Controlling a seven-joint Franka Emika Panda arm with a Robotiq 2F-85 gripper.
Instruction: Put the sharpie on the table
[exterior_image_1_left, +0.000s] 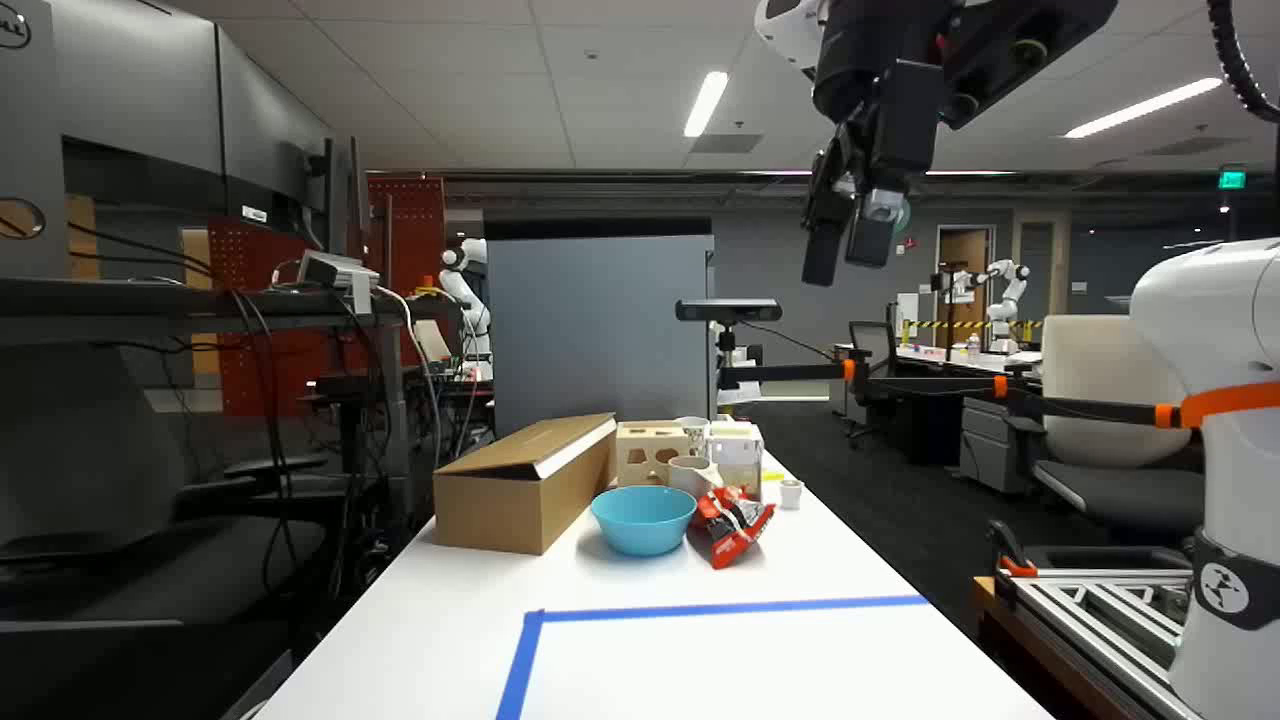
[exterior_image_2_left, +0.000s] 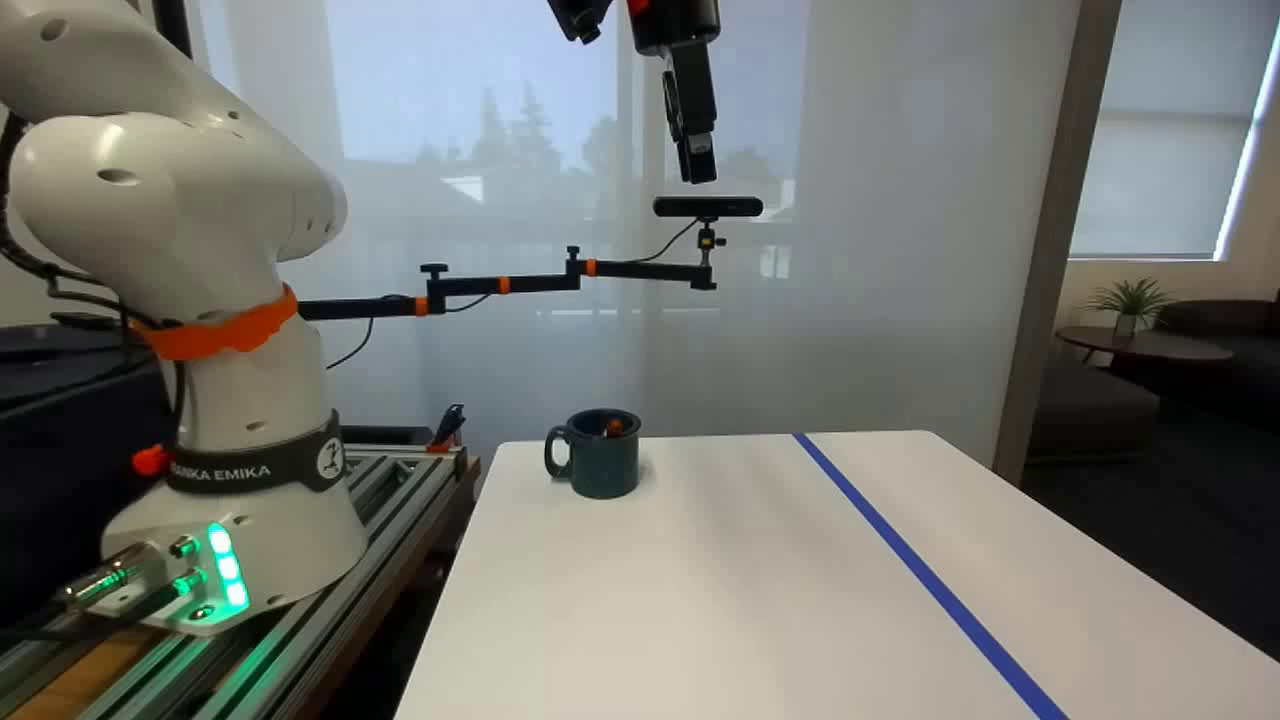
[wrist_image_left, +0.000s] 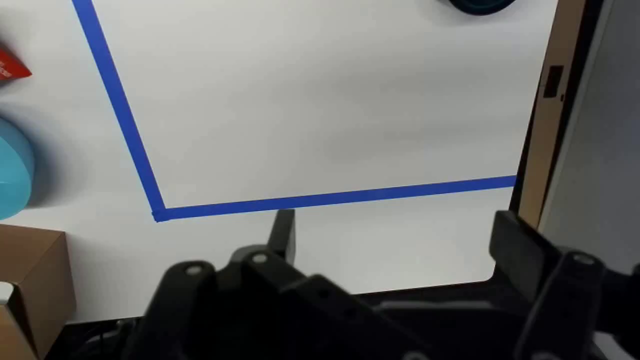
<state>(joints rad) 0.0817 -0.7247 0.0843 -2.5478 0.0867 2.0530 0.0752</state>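
The white-topped table (exterior_image_1_left: 420, 640) shows in both exterior views and in the wrist view (wrist_image_left: 325, 115), with blue tape lines on it. My gripper (exterior_image_1_left: 845, 255) is high above the table, pointing down. In the wrist view its fingers (wrist_image_left: 395, 220) are wide apart with nothing between them. A dark green mug (exterior_image_2_left: 605, 465) stands upright on the table near the robot base side. A small orange-brown thing (exterior_image_2_left: 613, 428) shows inside its mouth; I cannot tell whether it is the sharpie. No sharpie is clearly visible elsewhere. The mug's edge also shows in the wrist view (wrist_image_left: 480, 6).
A blue bowl (exterior_image_1_left: 643, 520), a red packet (exterior_image_1_left: 735, 525), a cardboard box (exterior_image_1_left: 520, 490), a wooden block with holes (exterior_image_1_left: 645, 450) and some cups stand at one end of the table. A camera on a black arm (exterior_image_2_left: 500, 285) extends from the robot base.
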